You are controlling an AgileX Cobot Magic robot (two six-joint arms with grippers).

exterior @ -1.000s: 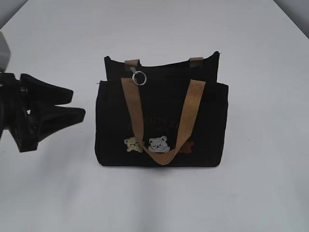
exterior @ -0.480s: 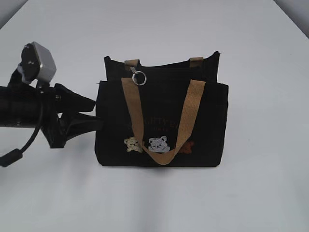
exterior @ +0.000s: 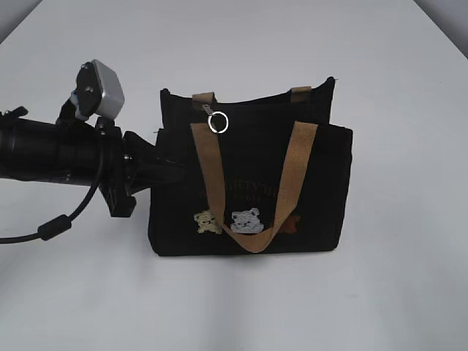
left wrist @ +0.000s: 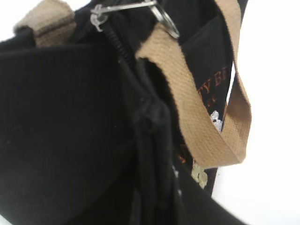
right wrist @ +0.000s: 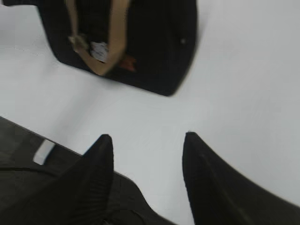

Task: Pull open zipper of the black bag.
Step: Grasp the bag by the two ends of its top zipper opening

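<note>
"Start at the left. What was your left claw doing?"

"My left claw [exterior: 167, 170] had come in level along the white table [exterior: 395, 292] and was pinched onto the left end of the black bag [exterior: 322, 183], near the zipper. My wrist camera saw black fabric bunched in a fold, the silver ring and a tan handle (black jaws on black cloth, so I judged the grip mostly from outside). I reckon the hold was there to anchor the bag, so that a tug on the zipper would not drag the whole thing along."

"And the zipper itself?"

"The zipper [left wrist: 119, 44] ran along the top of the bag and looked closed. Its silver ring [exterior: 217, 123] hung at the left end of the top edge, just beside the front tan handle [exterior: 292, 175], which drooped down the front panel past the bear patches [exterior: 246, 219]. Nothing was touching the ring."

"Then the right side?"

"My right claw [right wrist: 147, 138] hung released over bare table, jaws apart and empty, well apart from the bag's right end. By my judgement it was waiting to take the ring, so the pulling had not begun."
</note>
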